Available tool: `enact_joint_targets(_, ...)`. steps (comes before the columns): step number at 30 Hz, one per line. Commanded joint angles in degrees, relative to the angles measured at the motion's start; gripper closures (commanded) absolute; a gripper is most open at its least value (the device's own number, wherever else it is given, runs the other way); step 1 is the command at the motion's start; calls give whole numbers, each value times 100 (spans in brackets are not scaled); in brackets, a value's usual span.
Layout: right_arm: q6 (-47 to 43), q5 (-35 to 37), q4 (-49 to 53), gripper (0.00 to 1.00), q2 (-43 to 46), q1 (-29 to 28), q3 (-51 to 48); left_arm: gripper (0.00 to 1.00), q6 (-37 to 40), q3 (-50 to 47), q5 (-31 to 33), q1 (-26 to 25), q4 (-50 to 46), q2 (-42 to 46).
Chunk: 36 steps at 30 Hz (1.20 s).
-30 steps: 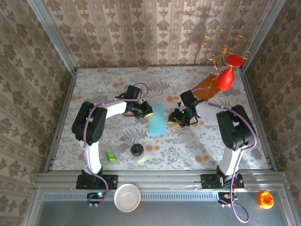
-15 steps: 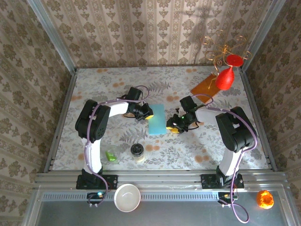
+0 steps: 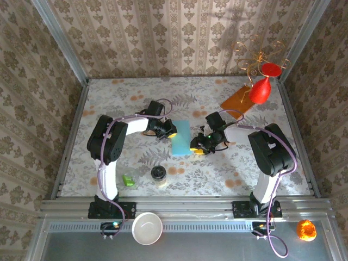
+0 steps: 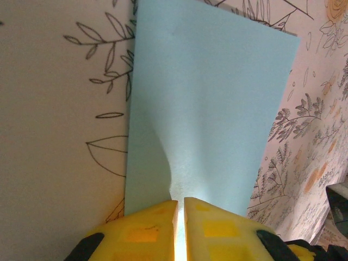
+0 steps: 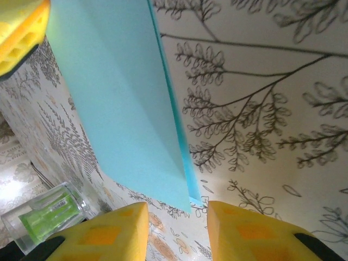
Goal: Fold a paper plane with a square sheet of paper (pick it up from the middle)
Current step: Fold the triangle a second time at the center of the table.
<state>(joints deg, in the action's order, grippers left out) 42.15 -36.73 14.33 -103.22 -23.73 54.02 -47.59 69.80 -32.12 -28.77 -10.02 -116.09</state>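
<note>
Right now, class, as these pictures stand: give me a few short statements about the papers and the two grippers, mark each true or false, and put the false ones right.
1. The blue sheet of paper is folded over, with two layers showing along one edge. True.
2. The right gripper is clamped shut on the blue sheet. False: its fingers stand apart, with a corner of the sheet pointing into the gap.
3. The left gripper is closed on an edge of the blue sheet. True.
4. The orange-brown sheet lies under the blue sheet. False: it lies apart from it, towards the far right corner of the table.
</note>
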Motion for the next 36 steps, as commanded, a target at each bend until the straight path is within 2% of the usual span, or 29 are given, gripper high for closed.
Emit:
enact_joint_targets(1,-84,-124,120,64,-87,-75,25,85,4,-43,140,-23,-400,-247)
enact_joint_targets(7,-14,-391,-55,64,-175,-98,57,85,4,-64,151,-23,-404,-218)
enact_joint_targets(17,-34,-322,-76,64,-240,-115,66,86,4,-73,153,-40,-395,-200)
enact_joint_targets(25,122,-371,-424,74,-208,-124,83,86,-4,-72,151,-41,-395,-194)
enact_joint_targets(36,407,-213,-712,78,-391,-121,221,86,31,-54,117,-41,-420,-155)
